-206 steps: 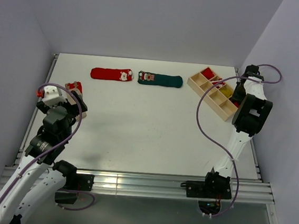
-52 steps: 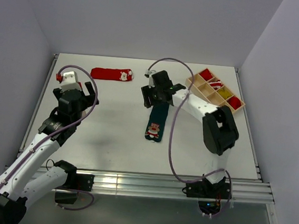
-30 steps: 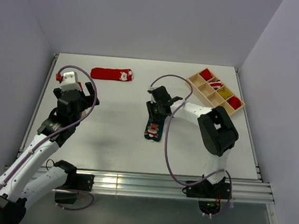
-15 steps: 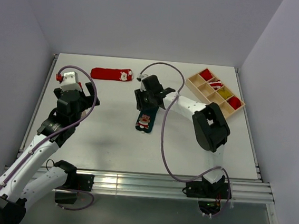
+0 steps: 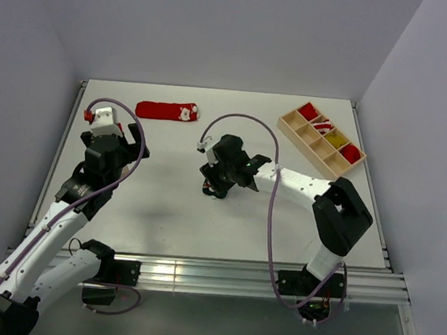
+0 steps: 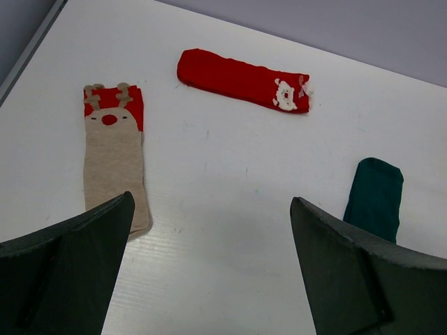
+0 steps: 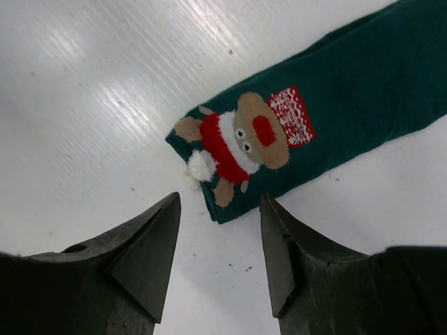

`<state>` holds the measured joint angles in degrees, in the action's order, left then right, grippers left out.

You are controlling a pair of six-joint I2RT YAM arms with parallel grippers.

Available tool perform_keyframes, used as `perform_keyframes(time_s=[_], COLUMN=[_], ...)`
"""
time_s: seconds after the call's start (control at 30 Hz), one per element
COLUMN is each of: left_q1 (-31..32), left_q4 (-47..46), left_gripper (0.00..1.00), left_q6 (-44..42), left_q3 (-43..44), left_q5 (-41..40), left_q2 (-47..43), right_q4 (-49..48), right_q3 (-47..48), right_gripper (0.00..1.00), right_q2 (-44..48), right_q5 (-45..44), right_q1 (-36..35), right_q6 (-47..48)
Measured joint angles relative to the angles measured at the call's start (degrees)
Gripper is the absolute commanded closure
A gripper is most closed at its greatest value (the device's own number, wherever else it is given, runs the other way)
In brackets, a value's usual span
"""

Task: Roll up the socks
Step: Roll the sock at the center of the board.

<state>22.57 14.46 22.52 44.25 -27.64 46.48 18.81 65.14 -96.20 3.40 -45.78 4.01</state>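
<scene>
Overhead rear camera and both downward wrist cameras share green sock (image 7: 335,118).

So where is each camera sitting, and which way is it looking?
Top camera: high behind the arms, looking down on the whole table; left arm and right arm show.
Left wrist camera: on the left arm, looking ahead and down at the beige sock, red sock and green sock; the left fingers show, wide apart.
Right wrist camera: on the right arm, close above the green sock's little figure; the right fingers show, apart.
Shared: both wrist cameras see the green sock.
</scene>
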Motion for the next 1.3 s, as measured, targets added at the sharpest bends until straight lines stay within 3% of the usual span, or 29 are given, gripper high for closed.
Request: perform_keyframes(time_s=[0.63,1.3], left_q1=[0.0,0.0], left_q4=[0.0,-0.02], left_gripper=[0.01,0.0], left_q6=[0.0,0.0], left_q3=[0.0,0.0], left_q5=[0.07,0.07], left_q2=[0.0,0.0], right_q4=[2.75,-0.37], right_q3=[3.39,3.48], right_gripper=[0.44,0.47], right_q2=[-10.1,-10.03], right_q5=[3.02,-9.05], right_q1=[-4.94,-10.62], right_q6=[2.23,1.99])
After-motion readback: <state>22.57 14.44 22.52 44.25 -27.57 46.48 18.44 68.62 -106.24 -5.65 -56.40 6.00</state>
